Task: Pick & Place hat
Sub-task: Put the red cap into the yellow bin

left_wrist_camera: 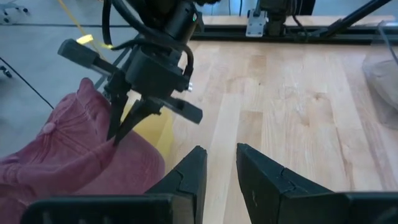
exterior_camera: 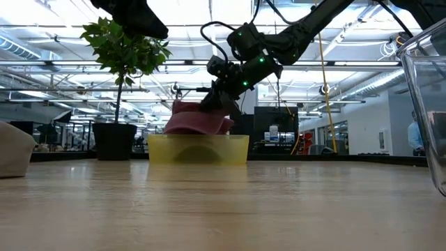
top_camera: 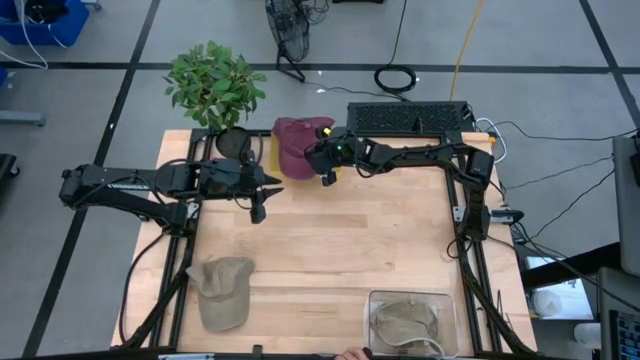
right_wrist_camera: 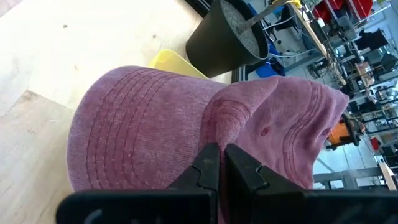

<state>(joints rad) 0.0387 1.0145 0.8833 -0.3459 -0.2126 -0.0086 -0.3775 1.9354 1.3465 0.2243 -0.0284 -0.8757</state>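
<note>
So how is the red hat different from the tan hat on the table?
The red hat is dark red and sits over a yellow bin at the far edge of the table, while the tan hat is beige and lies flat on the bare wood at the near left. The right end effector is shut on the red hat; nothing touches the tan hat. Both are soft caps with brims.

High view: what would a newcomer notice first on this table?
First, the maroon cap at the table's far edge, pinched by the right pincer above a yellow container. Beside it stands a leafy potted plant. At the near edge lie a beige cap and a clear bin holding another cap.
</note>
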